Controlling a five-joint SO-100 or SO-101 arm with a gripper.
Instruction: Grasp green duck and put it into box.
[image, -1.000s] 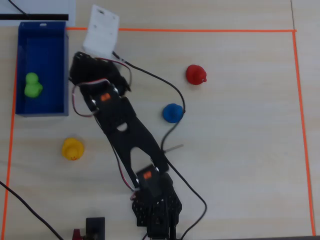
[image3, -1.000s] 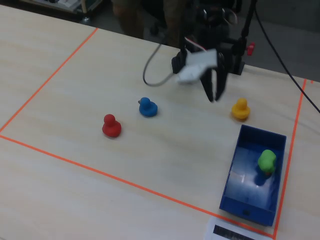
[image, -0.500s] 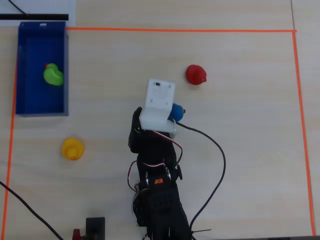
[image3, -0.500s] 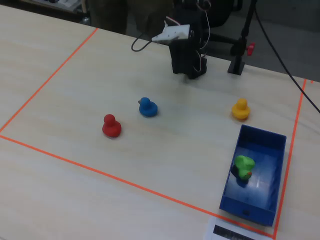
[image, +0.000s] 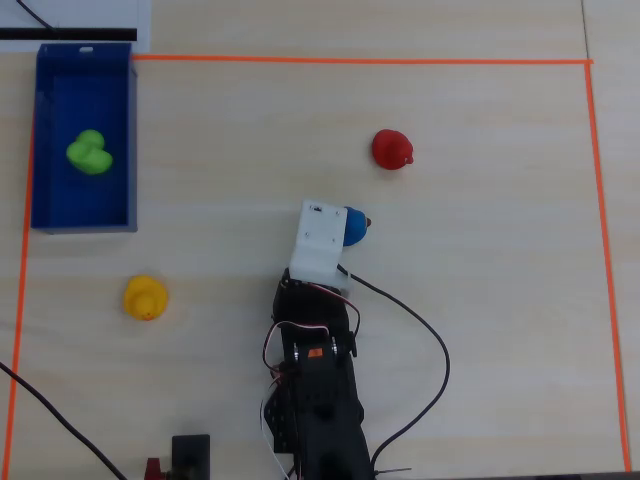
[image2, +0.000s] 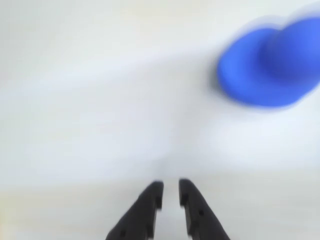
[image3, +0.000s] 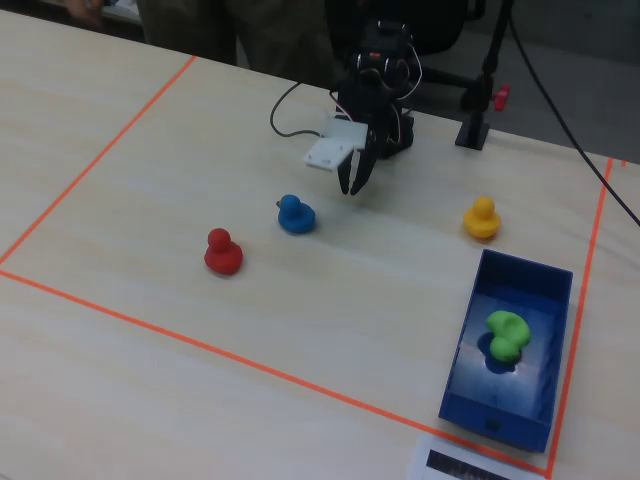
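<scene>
- your green duck (image: 89, 153) sits inside the box (image: 52, 210), near the middle in the overhead view; in the fixed view the green duck (image3: 505, 336) lies about mid-box, clear of the walls as far as you can see.
- the duck looks tipped rather than upright — its long axis runs diagonally in the overhead view, from upper left to lower right. you can't make out the beak, so which end is the head can't be told.
- the box (image3: 465, 398) stands lengthwise along the orange tape line (image: 21, 300) at the left of the overhead view.
- your gripper (image2: 170, 192) is empty, its two dark tips almost together with only a thin slit between them — see the wrist view. in the fixed view the gripper (image3: 355, 183) points down at the table.
- the blue duck (image: 354, 225) is just beside the arm's white wrist block (image: 320, 240) in the overhead view; it fills the wrist view's upper right, blurred.
- the yellow duck (image: 145, 298) stands outside the box, near its short end; the red duck (image: 392, 149) is well apart, mid-table.
</scene>
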